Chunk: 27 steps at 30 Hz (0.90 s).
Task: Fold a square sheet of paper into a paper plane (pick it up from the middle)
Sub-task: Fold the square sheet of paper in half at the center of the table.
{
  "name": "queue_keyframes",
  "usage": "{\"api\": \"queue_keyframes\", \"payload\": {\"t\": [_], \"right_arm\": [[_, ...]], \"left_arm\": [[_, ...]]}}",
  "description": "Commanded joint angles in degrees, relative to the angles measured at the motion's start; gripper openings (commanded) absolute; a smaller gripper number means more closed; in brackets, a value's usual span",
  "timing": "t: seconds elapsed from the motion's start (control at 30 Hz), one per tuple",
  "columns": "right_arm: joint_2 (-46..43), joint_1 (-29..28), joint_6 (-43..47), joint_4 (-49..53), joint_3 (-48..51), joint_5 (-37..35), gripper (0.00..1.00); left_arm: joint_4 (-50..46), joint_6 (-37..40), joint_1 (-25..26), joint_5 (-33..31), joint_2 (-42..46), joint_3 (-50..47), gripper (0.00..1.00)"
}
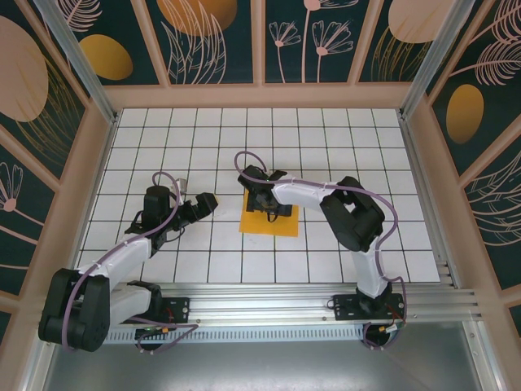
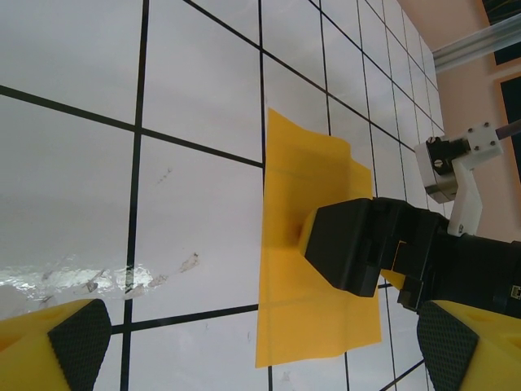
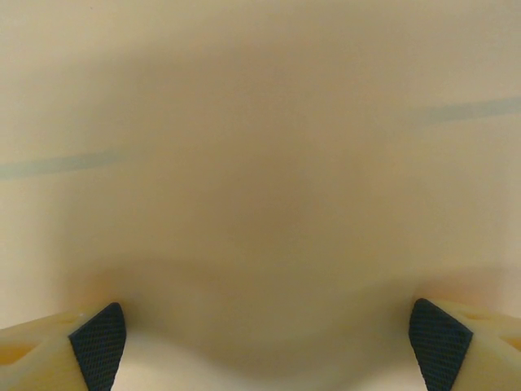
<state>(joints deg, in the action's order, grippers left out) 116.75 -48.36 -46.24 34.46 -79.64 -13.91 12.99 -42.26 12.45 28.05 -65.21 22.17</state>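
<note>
Lying flat on the gridded tabletop (image 1: 326,138), the square sheet of paper (image 1: 273,225) (image 2: 285,285) is pressed mid-sheet by the right gripper (image 1: 264,204) (image 3: 269,334), jaws spread wide. Left gripper (image 1: 207,201) (image 2: 262,344) is held near the sheet's left edge, jaws released, empty. Bare tiles are seen around all sheet edges.

A robotics lab cell: a white gridded worktop (image 1: 326,147) boxed in by leaf-patterned wall panels (image 1: 220,41), with an aluminium rail (image 1: 269,295) along its near edge.
</note>
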Motion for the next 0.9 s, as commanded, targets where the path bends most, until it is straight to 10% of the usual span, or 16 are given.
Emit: {"api": "queue_keyframes", "payload": {"t": [0.0, 0.57, 0.87], "right_arm": [[3.03, 0.11, 1.31, 1.48, 0.45, 2.66, 0.89], [-7.87, 0.68, 5.60, -4.49, 0.66, 11.12, 0.33], [-22.03, 6.58, -2.41, -33.03, 18.05, 33.03, 0.34]], "left_arm": [[-0.83, 1.07, 0.35, -0.08, -0.09, 0.83, 0.99], [-1.32, 0.53, 0.40, -0.72, 0.78, 0.94, 0.98], [1.29, -1.55, 0.37, 0.88, 0.83, 1.27, 0.99]]}}
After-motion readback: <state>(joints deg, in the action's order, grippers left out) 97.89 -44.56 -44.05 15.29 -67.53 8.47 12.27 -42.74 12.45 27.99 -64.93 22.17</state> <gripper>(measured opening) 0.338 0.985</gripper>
